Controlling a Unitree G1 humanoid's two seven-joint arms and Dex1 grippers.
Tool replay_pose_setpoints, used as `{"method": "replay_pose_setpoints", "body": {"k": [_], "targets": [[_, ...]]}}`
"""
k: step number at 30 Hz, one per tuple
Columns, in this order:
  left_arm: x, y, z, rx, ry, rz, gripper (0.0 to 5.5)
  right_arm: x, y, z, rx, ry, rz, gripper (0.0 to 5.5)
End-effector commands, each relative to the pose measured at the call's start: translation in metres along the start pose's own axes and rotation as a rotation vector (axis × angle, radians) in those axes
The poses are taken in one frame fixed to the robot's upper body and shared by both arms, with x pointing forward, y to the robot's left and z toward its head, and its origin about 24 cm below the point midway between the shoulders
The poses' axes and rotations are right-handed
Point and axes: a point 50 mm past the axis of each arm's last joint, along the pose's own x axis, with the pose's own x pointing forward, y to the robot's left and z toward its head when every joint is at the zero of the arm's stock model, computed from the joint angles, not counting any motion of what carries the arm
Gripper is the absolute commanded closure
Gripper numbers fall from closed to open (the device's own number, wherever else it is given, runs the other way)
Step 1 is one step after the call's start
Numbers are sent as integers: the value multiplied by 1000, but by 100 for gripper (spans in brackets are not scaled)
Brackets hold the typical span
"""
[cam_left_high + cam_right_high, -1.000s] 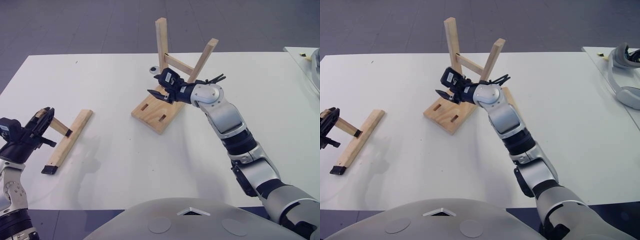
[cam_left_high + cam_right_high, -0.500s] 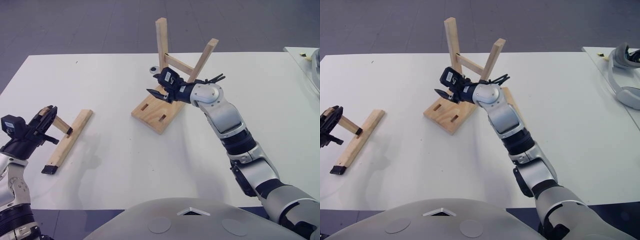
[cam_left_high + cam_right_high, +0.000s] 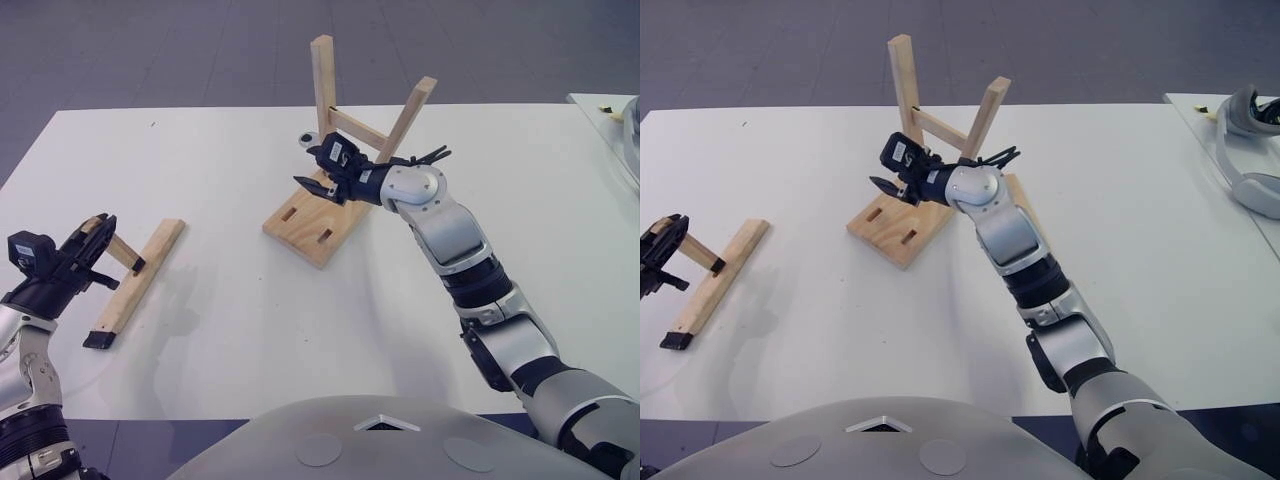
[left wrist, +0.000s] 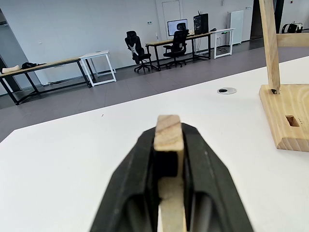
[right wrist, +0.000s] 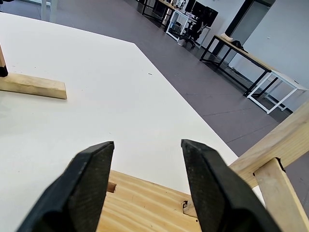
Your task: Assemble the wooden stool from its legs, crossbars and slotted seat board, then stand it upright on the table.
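The slotted seat board (image 3: 313,224) lies on the table with two legs (image 3: 323,78) and a crossbar (image 3: 358,128) standing up from its far edge. My right gripper (image 3: 309,169) hovers open just over the board beside those legs, its fingers (image 5: 94,169) spread with nothing between them. At the table's left edge lies part of the second leg pair: one leg (image 3: 140,274) flat on the table, its crossbar (image 3: 121,252) rising to my left gripper. My left gripper (image 3: 97,238) is shut on the crossbar's raised end.
A round grommet (image 3: 309,139) sits in the table (image 3: 230,330) behind the seat board. A white headset (image 3: 1248,150) rests on a separate table at the far right. Bare tabletop lies between the flat leg and the board.
My left gripper has shifted slightly to the right with the crossbar's end in it. The right gripper has barely moved.
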Motion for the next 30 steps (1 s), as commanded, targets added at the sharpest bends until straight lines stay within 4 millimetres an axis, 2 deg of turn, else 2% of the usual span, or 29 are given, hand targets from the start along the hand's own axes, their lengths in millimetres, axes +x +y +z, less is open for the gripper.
{"method": "replay_pose_setpoints", "body": {"k": [1, 9, 14, 20, 23, 25, 30], "targets": [[-1, -4, -1, 5, 0, -4, 509, -1, -8, 8, -31, -13, -16, 290], [-11, -6, -4, 7, 19, 29, 509, -1, -7, 8, -33, -9, -14, 290], [-16, -5, -13, -12, 20, 92, 509, -1, -7, 9, -33, -14, -14, 290], [-34, -20, -55, -195, 35, 220, 509, -1, -9, 10, -36, -20, -18, 290], [-44, -28, -80, -274, 212, 185, 509, -1, -9, 11, -37, -20, -19, 290], [-46, -30, -90, -289, 332, 143, 509, -1, -9, 11, -35, -20, -20, 290], [-41, -15, -91, -255, 542, 100, 509, 1, -6, 11, -23, -23, -26, 290]]}}
